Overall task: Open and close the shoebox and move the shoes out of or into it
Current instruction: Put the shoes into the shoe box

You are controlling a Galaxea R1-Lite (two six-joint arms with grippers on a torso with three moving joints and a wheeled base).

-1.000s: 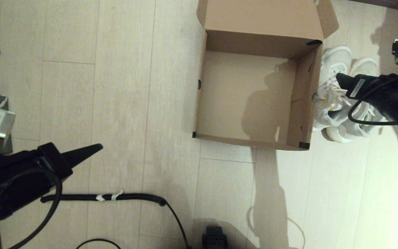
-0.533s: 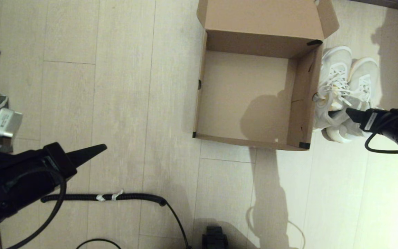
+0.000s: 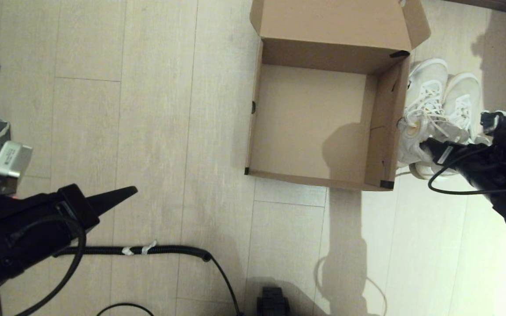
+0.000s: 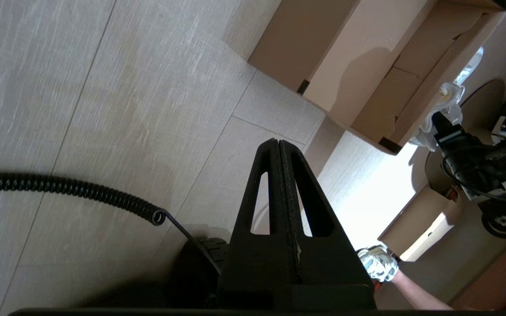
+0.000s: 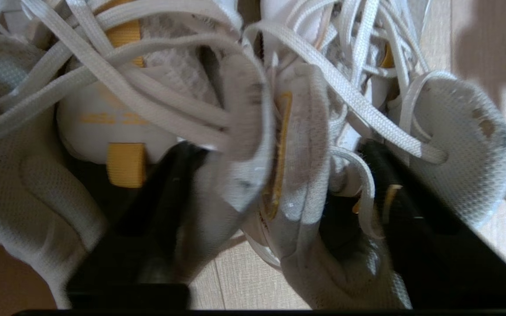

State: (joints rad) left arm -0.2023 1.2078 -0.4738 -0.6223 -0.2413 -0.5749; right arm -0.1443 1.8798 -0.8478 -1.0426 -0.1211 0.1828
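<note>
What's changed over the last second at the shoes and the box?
The right gripper drew back from over the laces, then came in at the heel ends of the shoes, one finger inside each collar. The shoes, the open, empty shoebox and the parked left gripper kept their places.

shoebox (image 3: 319,118) open, empty | shoes (image 3: 437,116) beside it | right gripper (image 3: 428,147) at shoes' heels

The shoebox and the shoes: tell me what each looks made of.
The shoebox: plain brown cardboard, matte, with folded flaps, creases and black tape at the corners. The shoes: white woven mesh uppers by the visible weave, flat fabric laces and yellow tabs inside; soles look like off-white foam or rubber, though that is uncertain. The right gripper has a finger inside each shoe's collar.
</note>
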